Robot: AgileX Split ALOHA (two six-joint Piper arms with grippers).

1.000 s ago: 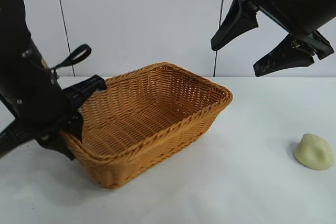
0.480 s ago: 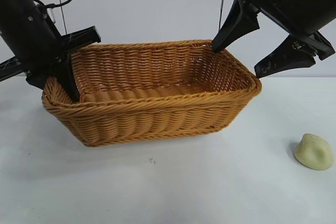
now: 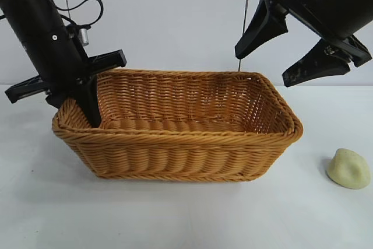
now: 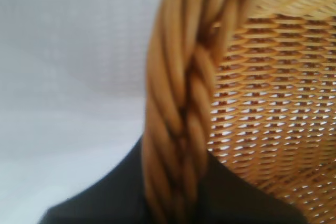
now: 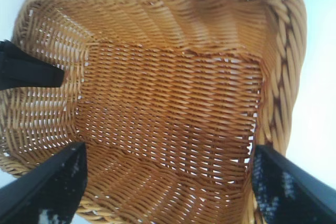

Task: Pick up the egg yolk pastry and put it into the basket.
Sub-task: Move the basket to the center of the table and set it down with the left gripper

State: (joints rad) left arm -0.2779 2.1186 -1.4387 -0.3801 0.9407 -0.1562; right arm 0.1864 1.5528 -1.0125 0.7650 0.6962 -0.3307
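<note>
Wicker, orange-brown: the basket (image 3: 192, 144) is held a little above the white worktop (image 3: 175, 220), long side toward the exterior camera, braided rim (image 3: 175, 137) running all the way round. Left gripper (image 3: 90, 112) at the basket's left end, pointing steeply down, jaws drawn narrow and clamped on the rim there; one dark finger (image 3: 88, 104) reaches down inside the wall, the other stays hidden behind the weave. Left wrist view confirms the hold: the braid of the rim (image 4: 178, 103) runs straight up between two dark finger shapes, open weave of the basket wall (image 4: 268, 119) beside it. Right gripper (image 3: 297, 45) hangs high above the basket's right end, well clear of it, jaws spread wide, nothing between them. Right wrist view looks down into the basket (image 5: 168, 108), interior bare weave, both of its own fingers (image 5: 47, 182) framing the near rim, and the left gripper's finger (image 5: 29, 72) showing dark against the far end wall. Egg yolk pastry (image 3: 348, 168), pale cream lump, lies on the worktop to the right of the basket, well apart from it and below the right gripper's level, untouched by either arm. Pale wall panels (image 3: 175, 21) behind the rig, a thin dark seam (image 3: 247, 21) between them.
</note>
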